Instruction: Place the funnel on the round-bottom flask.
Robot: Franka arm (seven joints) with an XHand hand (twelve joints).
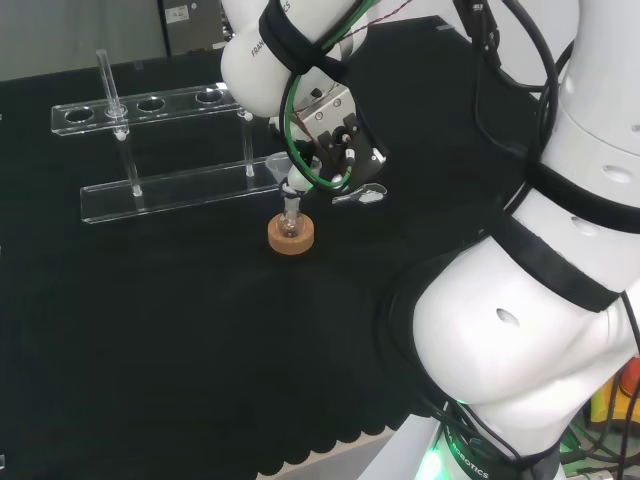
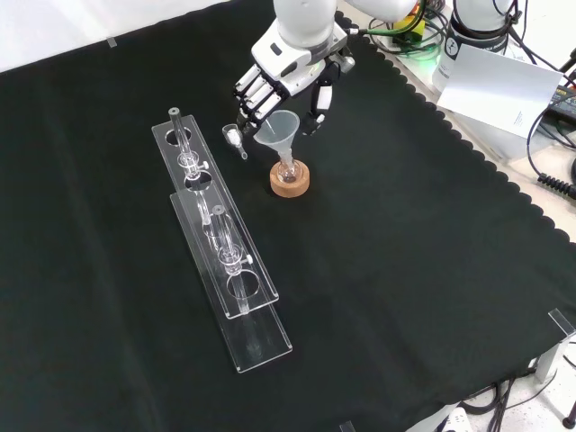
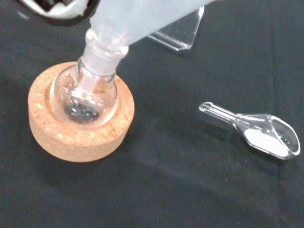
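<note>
Front view: the hand (image 2: 290,79) pinches the funnel (image 2: 277,129), its stem already in the flask (image 2: 287,168); straighten it, then release gently.

head view peers over the arm from behind; front view looks down opposite; wrist view sits close; all share the cork ring (image 1: 291,236).

We see a tabletop (image 2: 387,270) covered with black cloth, scalloped along its edge. On it rests a cork ring (image 2: 290,180) carrying a round-bottom flask (image 3: 85,97). Just beside the ring lies a small clear glass scoop (image 3: 259,130) on its side, with some white powder in it. To the left in the front view stands a clear plastic rack (image 2: 225,261).
</note>
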